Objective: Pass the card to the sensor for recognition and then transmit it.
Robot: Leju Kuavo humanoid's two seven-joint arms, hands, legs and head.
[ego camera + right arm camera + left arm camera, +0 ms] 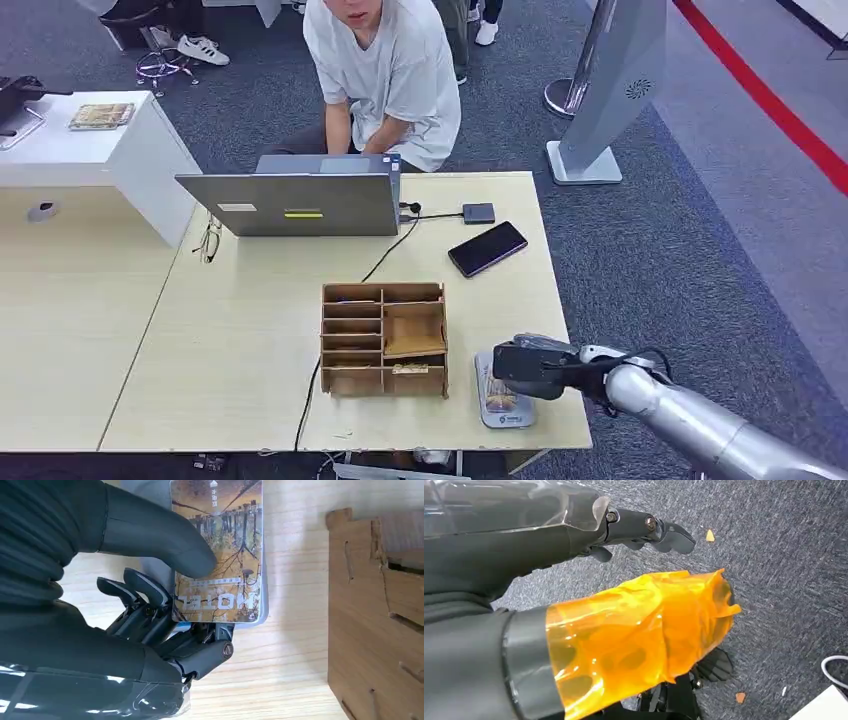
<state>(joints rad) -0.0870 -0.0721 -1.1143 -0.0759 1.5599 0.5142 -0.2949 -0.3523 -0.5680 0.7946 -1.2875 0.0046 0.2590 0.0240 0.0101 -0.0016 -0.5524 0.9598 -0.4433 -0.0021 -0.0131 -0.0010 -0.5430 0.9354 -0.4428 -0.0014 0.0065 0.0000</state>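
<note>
A hotel card printed with a brown tree scene is pinched in my right hand, the thumb pressing on its face and the dark fingers under its edge. It lies flat over the pale grey sensor pad, whose rim peeks out beside it. In the head view the right hand hovers at the table's front right corner, over the sensor and card. My left hand hangs above grey carpet with nothing in it, its thumb wrapped in orange film.
A wooden compartment organizer stands just left of the sensor. Farther back are a laptop, a dark phone, a small dark box and glasses. A person sits behind the laptop. The table edge runs close to my right arm.
</note>
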